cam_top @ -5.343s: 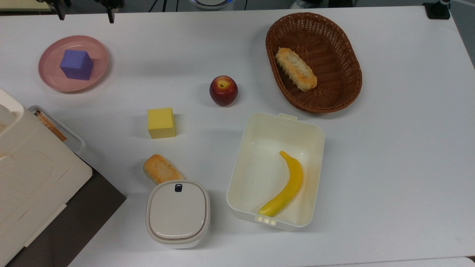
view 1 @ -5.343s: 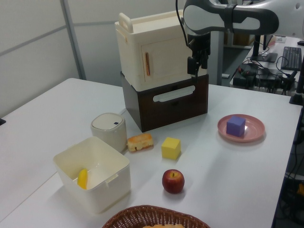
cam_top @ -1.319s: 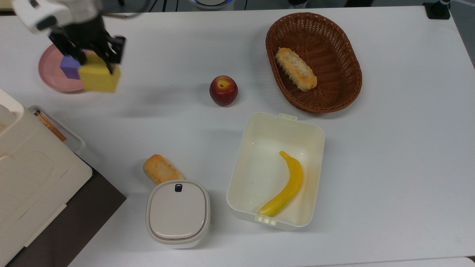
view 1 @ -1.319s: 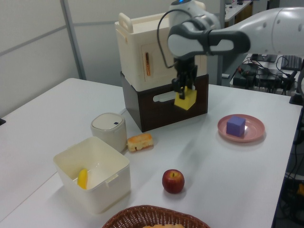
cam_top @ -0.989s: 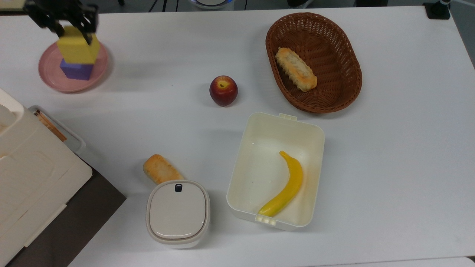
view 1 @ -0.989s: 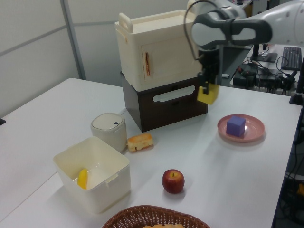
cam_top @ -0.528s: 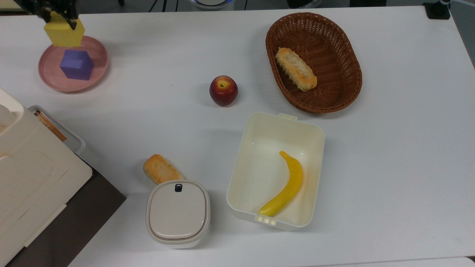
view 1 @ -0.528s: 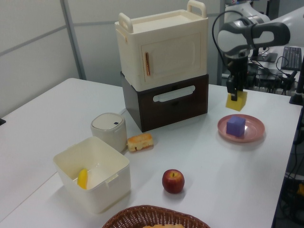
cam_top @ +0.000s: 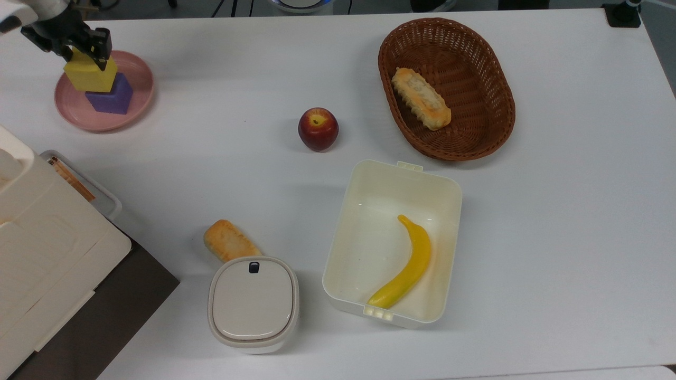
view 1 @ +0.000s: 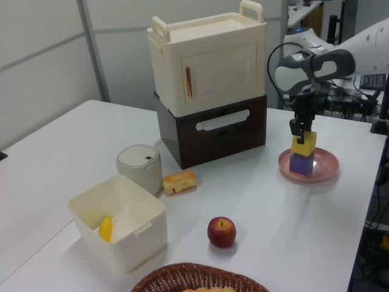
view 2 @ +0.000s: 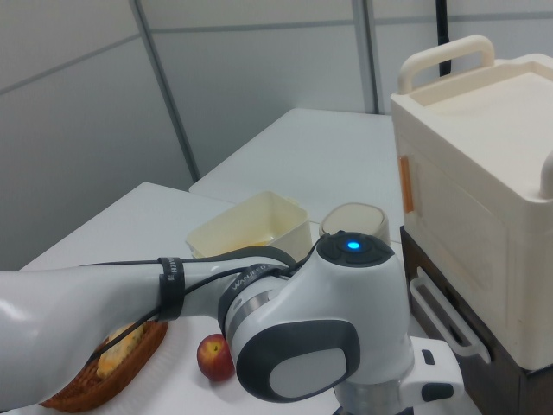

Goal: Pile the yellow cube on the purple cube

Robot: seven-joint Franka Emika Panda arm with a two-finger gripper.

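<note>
Yellow cube (pinched by the end effector) sits atop the purple cube.

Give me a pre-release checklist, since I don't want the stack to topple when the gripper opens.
1. Matte yellow cube sits on the matte purple cube: ok in the left view.
2. Edges aligned: not ok; the yellow cube looks offset and rotated in the top view.
3. Purple cube inside the pink plate: ok.
4. Gripper grips the yellow cube: ok.
5. Full contact between faces: cannot tell.
</note>
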